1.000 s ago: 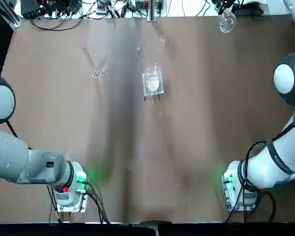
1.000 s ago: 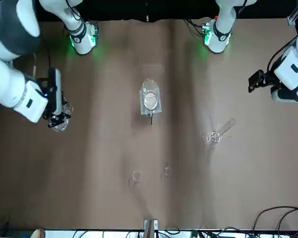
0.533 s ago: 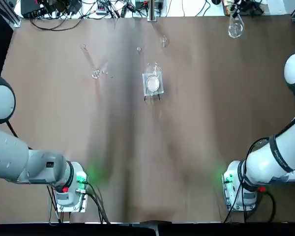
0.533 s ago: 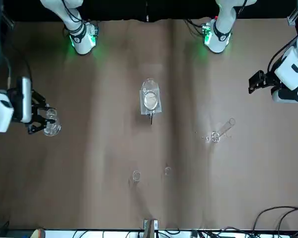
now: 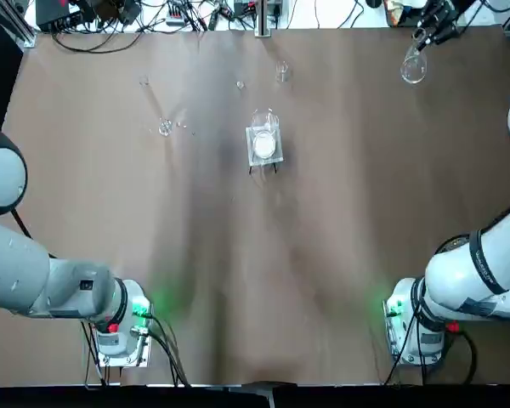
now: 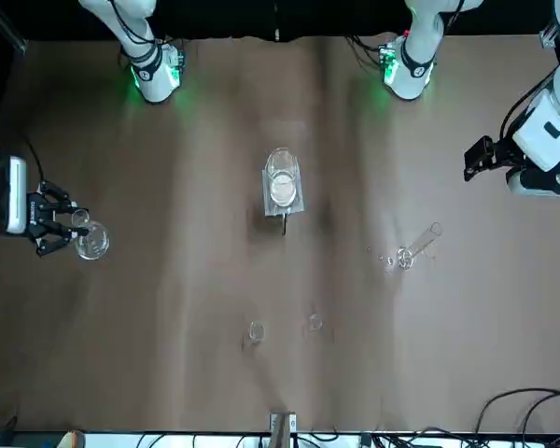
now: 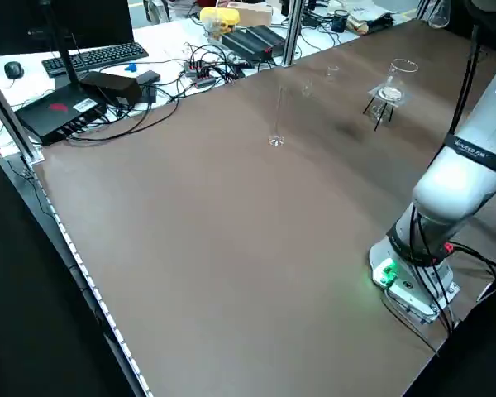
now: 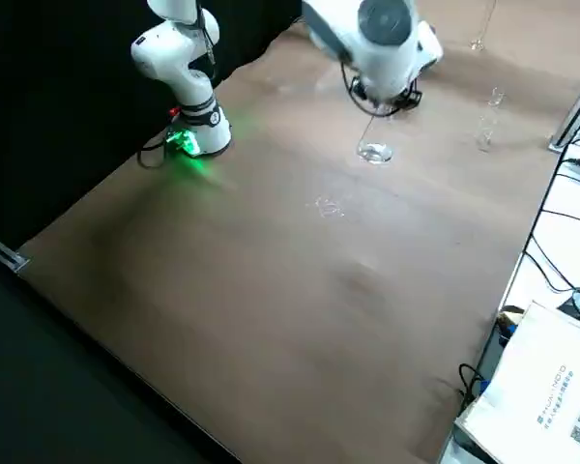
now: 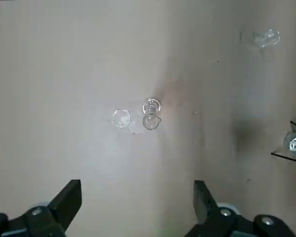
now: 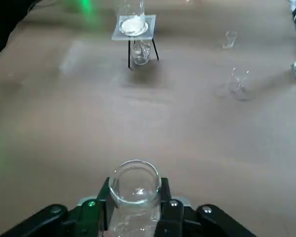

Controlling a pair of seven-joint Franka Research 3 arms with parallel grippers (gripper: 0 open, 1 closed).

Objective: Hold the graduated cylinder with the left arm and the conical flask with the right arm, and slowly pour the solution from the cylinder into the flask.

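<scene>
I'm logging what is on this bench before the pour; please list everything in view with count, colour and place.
Slender glass graduated cylinder: one, clear, standing on the left half of the table.
Round-bodied glass conical flask: one, clear, held in the right gripper.
Wide glass beaker: one, clear and empty, on the stand.
Square-topped stand: one, pale top with dark legs, mid-table.
Small glass vessels: two, clear, near the far edge.
Cables: several, black, beyond the far edge.
Left gripper: one, black, open over the left side.
Right gripper: one, black, at the far right.
</scene>
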